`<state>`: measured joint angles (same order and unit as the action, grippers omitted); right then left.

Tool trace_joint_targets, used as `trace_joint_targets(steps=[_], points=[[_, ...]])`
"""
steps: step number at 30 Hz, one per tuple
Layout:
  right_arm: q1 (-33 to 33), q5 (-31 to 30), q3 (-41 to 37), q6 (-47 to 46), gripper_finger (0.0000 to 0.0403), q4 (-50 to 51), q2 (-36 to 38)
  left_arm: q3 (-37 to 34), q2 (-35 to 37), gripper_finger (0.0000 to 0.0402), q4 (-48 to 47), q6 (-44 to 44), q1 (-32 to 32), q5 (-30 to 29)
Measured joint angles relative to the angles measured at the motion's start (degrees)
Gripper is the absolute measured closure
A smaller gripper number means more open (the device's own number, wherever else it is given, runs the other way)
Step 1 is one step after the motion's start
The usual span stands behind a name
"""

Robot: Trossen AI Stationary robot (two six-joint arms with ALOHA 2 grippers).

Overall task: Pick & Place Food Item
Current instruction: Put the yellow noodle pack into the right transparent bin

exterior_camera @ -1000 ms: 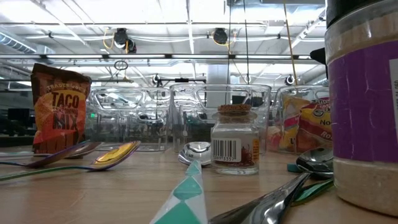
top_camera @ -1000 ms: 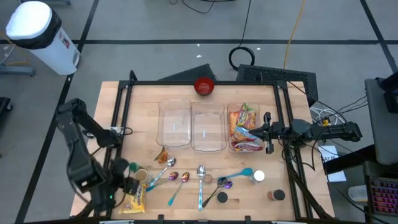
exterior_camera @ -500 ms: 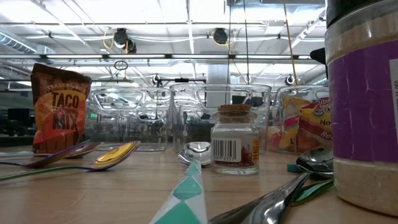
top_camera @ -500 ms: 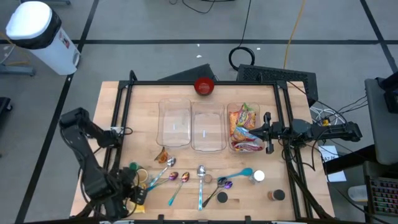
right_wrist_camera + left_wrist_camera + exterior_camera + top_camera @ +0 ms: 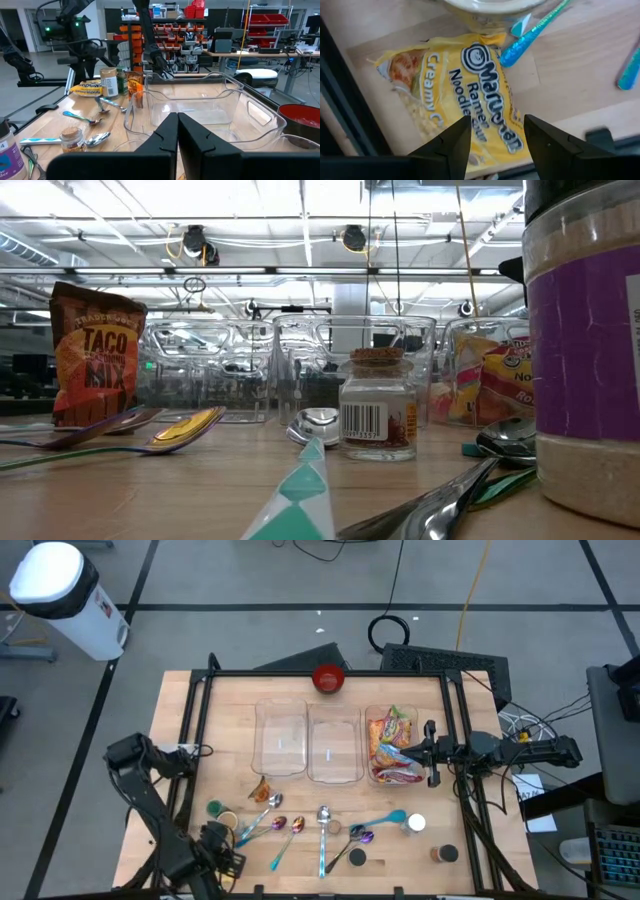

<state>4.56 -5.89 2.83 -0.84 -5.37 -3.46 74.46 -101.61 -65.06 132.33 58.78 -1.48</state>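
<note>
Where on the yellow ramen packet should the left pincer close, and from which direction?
Probably from straight above, across the narrow width of the ramen packet: it lies flat on the table, and the open left pincer already hovers over its lower half. Keep clear of the blue spoon handle lying over one end.

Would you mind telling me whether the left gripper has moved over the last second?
Yes. In the high view the left gripper has shifted toward the table's near edge, away from the clear bins, and now sits over the yellow ramen packet, fingers open.
</note>
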Motion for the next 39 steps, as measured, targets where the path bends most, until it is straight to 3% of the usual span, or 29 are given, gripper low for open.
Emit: trace_joint_targets(steps=[11, 26, 39], points=[[0.0, 0.0, 0.0, 0.0, 0.0403, 0.0, 0.0, 0.0, -4.0, 0.0211, 0.2, 0.3, -0.3, 7.6], [0.0, 0.0, 0.0, 0.0, 0.0403, 0.0, 0.0, 0.0, -4.2, 0.0214, 1.7, 0.9, -0.3, 7.5], [0.0, 0.0, 0.0, 0.0, 0.0403, 0.0, 0.0, 0.0, -4.2, 0.0355, 3.2, -0.2, -0.3, 7.4]])
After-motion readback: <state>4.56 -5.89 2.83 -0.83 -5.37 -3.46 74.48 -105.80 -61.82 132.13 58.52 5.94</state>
